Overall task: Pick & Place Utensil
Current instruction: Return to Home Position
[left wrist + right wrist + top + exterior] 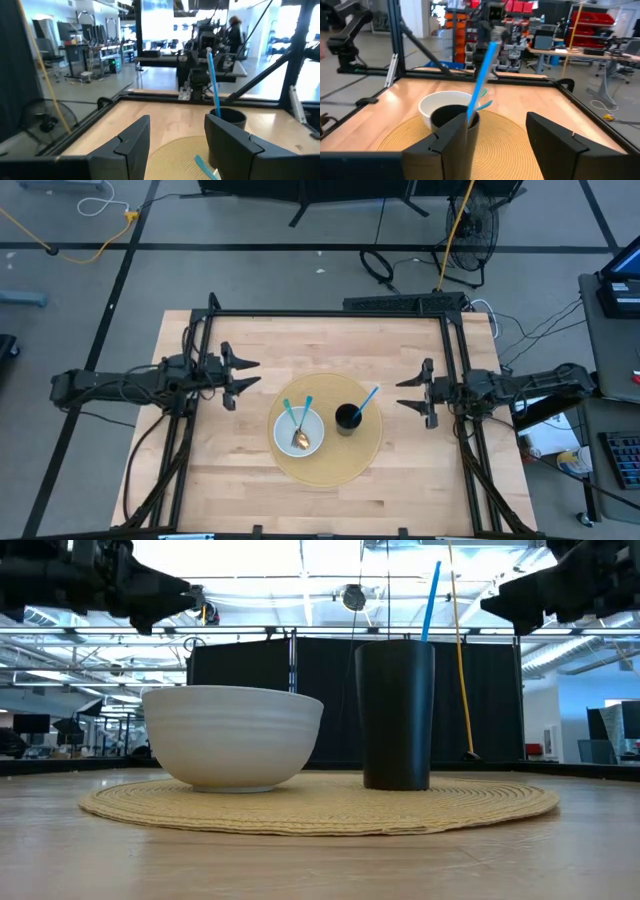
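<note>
A round woven placemat (325, 442) lies on the wooden table. On it stand a white bowl (298, 430) and a black cup (348, 418). The bowl holds two utensils with blue handles (297, 417), one a gold spoon head. A further blue-handled utensil (366, 401) stands tilted in the cup, leaning on its rim. My left gripper (246, 376) is open, raised above the table left of the bowl. My right gripper (404, 391) is open, raised right of the cup. In the low view the bowl (232, 737) and cup (396, 715) stand side by side.
Black frame rails (330, 313) run along the table's far edge and down both sides. Bare wood lies in front of and beside the placemat (320, 802). Beyond the table are a fan (475, 225), cables and lab benches.
</note>
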Controlling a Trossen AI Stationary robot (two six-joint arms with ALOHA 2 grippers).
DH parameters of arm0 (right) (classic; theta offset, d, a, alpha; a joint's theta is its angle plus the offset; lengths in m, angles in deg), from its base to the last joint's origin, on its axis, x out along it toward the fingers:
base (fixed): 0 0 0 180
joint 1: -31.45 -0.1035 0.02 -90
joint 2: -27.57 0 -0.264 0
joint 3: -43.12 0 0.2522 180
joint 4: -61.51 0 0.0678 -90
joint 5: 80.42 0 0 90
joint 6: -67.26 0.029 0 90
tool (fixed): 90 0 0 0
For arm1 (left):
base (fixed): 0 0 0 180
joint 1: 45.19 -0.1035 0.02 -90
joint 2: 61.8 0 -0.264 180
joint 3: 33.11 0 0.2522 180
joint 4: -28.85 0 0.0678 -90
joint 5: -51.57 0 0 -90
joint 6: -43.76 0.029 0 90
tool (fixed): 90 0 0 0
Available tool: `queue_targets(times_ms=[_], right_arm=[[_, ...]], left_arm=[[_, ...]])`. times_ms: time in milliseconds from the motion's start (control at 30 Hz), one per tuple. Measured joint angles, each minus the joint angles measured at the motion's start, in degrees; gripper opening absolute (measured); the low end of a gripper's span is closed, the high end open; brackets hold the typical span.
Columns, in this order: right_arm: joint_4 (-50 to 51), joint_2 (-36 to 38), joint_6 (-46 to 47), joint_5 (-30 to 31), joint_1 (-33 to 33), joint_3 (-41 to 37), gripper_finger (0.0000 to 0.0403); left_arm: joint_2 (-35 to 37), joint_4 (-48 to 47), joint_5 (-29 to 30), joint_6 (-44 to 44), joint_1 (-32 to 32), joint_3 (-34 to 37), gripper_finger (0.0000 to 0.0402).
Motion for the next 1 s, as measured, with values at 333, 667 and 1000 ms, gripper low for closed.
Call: queue_targets(times_ms=[333, 667, 1000], right_arm=[[-0.68, 5.47, 1.19, -1.45, 4.89, -3.55, 0.0174], [3.70, 5.84, 2.66, -4.55, 8.13, -3.61, 0.0156], [-1.20, 6.39, 2.28, -5.04, 8.65, -7.06, 0.0155]], left_arm=[[0.00, 2.51, -7.48, -1.59, -6.74, 2.55, 0.0191], [0.06, 3.32, -11.12, -1.28, -10.18, 5.11, 0.0191], [0.37, 10.83, -11.82, -4.21, -11.54, 10.97, 0.0191]])
